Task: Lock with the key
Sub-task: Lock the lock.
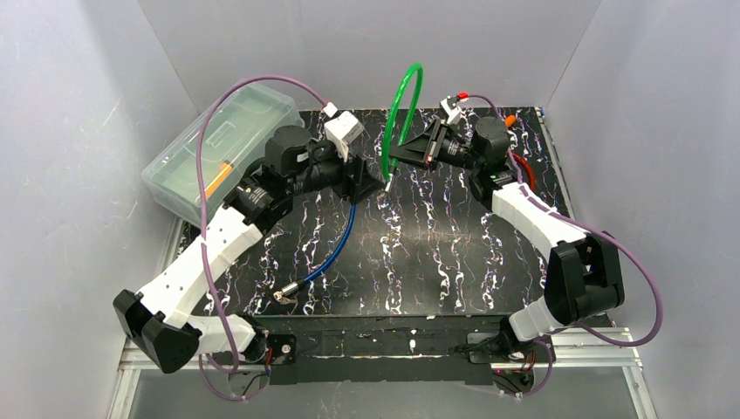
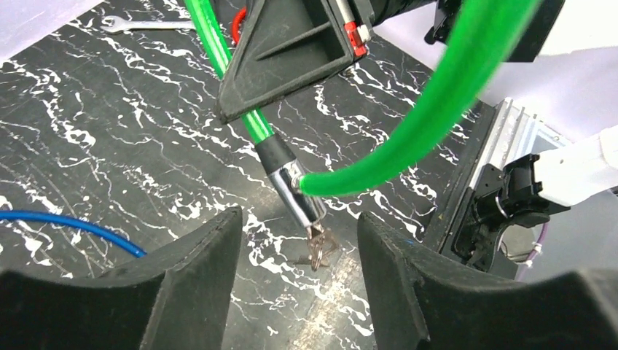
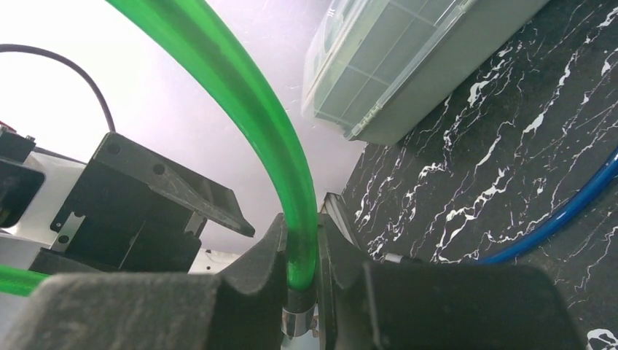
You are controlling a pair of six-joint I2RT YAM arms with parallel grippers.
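A green cable lock (image 1: pixel 403 113) arches up over the middle of the back of the table. My right gripper (image 1: pixel 397 155) is shut on the cable (image 3: pixel 240 87) just above its metal barrel (image 2: pixel 291 188), and the jaws (image 3: pixel 302 248) pinch the green sleeve. The key (image 2: pixel 319 246) with its ring hangs from the barrel's lower end, just above the table. My left gripper (image 2: pixel 299 217) is open, one finger on each side of the key and touching neither it nor the barrel. From above, the left gripper (image 1: pixel 362 179) sits just left of the key (image 1: pixel 385 183).
A clear plastic box (image 1: pixel 218 148) stands at the back left, over the mat's corner. A blue cable lock (image 1: pixel 336 244) lies across the mat's left half. A wrench (image 2: pixel 146 25) and a red item (image 1: pixel 522 166) lie near the back right.
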